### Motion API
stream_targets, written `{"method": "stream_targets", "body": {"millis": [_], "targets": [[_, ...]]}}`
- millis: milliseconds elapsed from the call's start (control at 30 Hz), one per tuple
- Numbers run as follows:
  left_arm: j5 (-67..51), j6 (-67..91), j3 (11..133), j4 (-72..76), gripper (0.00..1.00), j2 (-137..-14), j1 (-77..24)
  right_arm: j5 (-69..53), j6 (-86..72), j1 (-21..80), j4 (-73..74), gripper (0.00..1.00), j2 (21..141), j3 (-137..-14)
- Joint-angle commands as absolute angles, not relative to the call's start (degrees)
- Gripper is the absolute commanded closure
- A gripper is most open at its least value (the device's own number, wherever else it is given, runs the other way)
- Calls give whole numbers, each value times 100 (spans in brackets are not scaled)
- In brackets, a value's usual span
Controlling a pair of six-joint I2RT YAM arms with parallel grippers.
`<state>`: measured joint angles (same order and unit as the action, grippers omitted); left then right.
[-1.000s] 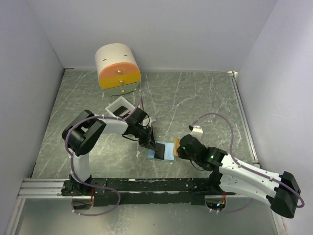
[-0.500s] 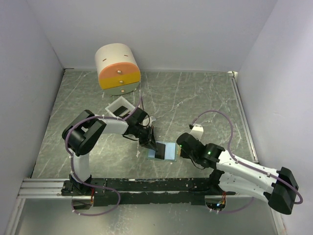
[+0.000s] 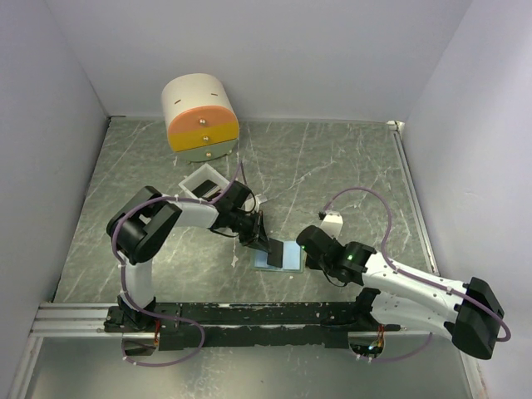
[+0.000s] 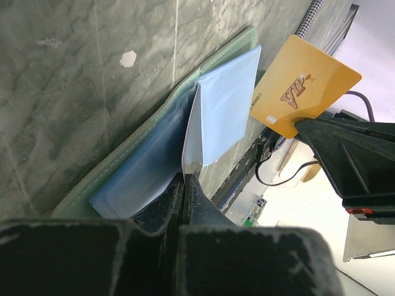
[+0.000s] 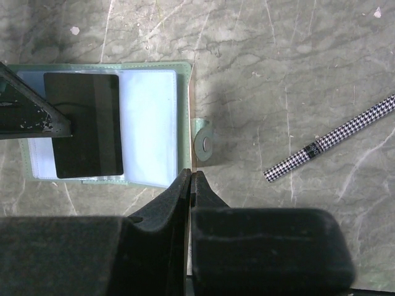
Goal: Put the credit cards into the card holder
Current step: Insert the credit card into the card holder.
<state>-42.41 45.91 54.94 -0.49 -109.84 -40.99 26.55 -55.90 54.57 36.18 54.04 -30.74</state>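
The card holder (image 3: 287,258) lies open on the table, grey-green outside (image 5: 185,68) with pale blue sleeves (image 4: 225,105) and a round clasp (image 5: 202,143) on its right. My left gripper (image 4: 185,179) is shut on a dark credit card (image 5: 83,123), which it holds flat over the holder's left half; its own wrist view shows that card edge-on. My right gripper (image 5: 190,176) is shut on the orange-yellow credit card (image 4: 302,83), edge-on in its own view, along the holder's right edge. From above, the left gripper (image 3: 259,241) and right gripper (image 3: 301,247) flank the holder.
A cream cylinder with orange and yellow drawers (image 3: 199,116) stands at the back left. A white open box (image 3: 204,183) sits beside the left arm. A houndstooth-patterned pen (image 5: 333,139) lies right of the holder. A metal rail (image 3: 75,316) runs along the near edge.
My right arm has moved slightly right, keeping the orange-yellow card at the holder's right edge. The left gripper with the dark card has shifted slightly right over the holder.
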Motion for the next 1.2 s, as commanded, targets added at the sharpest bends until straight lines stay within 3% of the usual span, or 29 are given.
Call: {"method": "stream_targets", "body": {"millis": [0, 467, 1167], "targets": [[-4168, 4530, 5493, 143, 93, -11150, -4131, 2696, -5619, 5471, 3500, 100, 5421, -3054], [-4679, 5018, 4964, 1281, 93, -11122, -4134, 2625, -5625, 5472, 3390, 100, 5422, -2949], [-4459, 5185, 4920, 1747, 93, -11176, -4137, 2531, -5624, 5468, 3350, 100, 5345, -2865]]}}
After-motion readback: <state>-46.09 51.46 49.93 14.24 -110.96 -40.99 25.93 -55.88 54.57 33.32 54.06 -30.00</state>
